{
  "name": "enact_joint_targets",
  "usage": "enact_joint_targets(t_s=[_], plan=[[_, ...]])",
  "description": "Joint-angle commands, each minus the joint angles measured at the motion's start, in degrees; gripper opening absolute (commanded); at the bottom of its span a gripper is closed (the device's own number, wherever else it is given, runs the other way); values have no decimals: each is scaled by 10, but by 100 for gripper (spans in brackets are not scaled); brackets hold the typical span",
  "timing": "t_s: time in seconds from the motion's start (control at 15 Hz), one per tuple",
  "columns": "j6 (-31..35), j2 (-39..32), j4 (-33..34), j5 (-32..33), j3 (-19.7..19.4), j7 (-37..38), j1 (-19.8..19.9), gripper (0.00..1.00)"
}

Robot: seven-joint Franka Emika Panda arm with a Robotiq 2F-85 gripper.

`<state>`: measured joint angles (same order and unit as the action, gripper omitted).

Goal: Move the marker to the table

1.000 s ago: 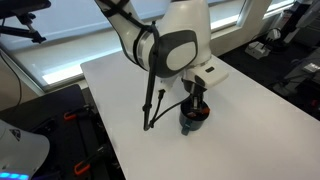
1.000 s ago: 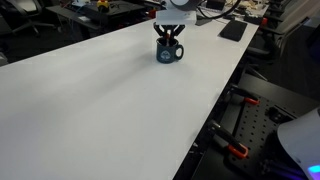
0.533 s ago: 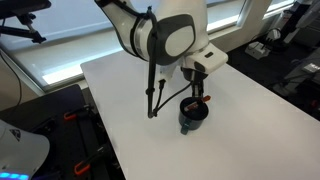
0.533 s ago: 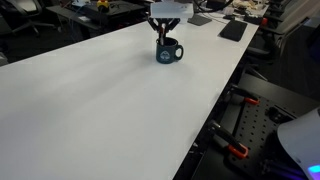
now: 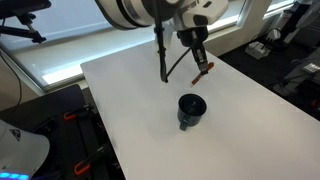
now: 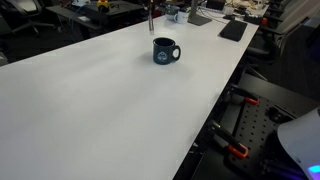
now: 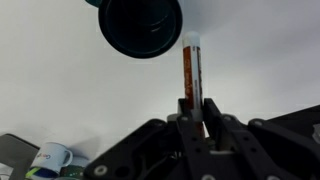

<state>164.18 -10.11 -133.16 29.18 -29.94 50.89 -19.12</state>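
Note:
My gripper (image 5: 199, 54) is shut on the red-orange marker (image 5: 203, 70) and holds it in the air, well above the white table (image 5: 130, 110). The marker hangs down from the jaws, up and behind the dark cup (image 5: 191, 110), which stands empty on the table. In the wrist view the marker (image 7: 189, 70) sticks out from between the shut fingers of the gripper (image 7: 197, 104), and the cup's open mouth (image 7: 140, 25) lies beyond its tip. In an exterior view the cup (image 6: 164, 50) stands near the table's far end and the gripper is barely in view at the top edge.
A black cable (image 5: 160, 50) hangs from the arm. A white mug (image 7: 50, 157) and other small items stand near the table's far end. A dark flat pad (image 6: 232, 30) lies near the table's corner. Chairs and equipment surround the table's edges.
The gripper has risen from the cup, lifting the marker out of it, and now holds it high above the table. The cup has stayed put.

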Motion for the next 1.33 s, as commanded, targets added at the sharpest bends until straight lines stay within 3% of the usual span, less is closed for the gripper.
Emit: enact_joint_targets(t_s=[0.0, 0.07, 0.27, 0.4, 0.53, 0.8, 1.27], plan=[[-60, 66, -25, -41, 35, -55, -10, 5], [-87, 78, -27, -85, 120, -97, 58, 5], [-154, 64, -17, -245, 204, -217, 102, 5], [-208, 42, 5, -337, 240, -297, 128, 5], [-257, 24, 18, -363, 256, -328, 147, 5], [-303, -25, 42, -348, 258, -336, 170, 5], [-188, -113, 12, -287, 250, -406, 185, 5]])
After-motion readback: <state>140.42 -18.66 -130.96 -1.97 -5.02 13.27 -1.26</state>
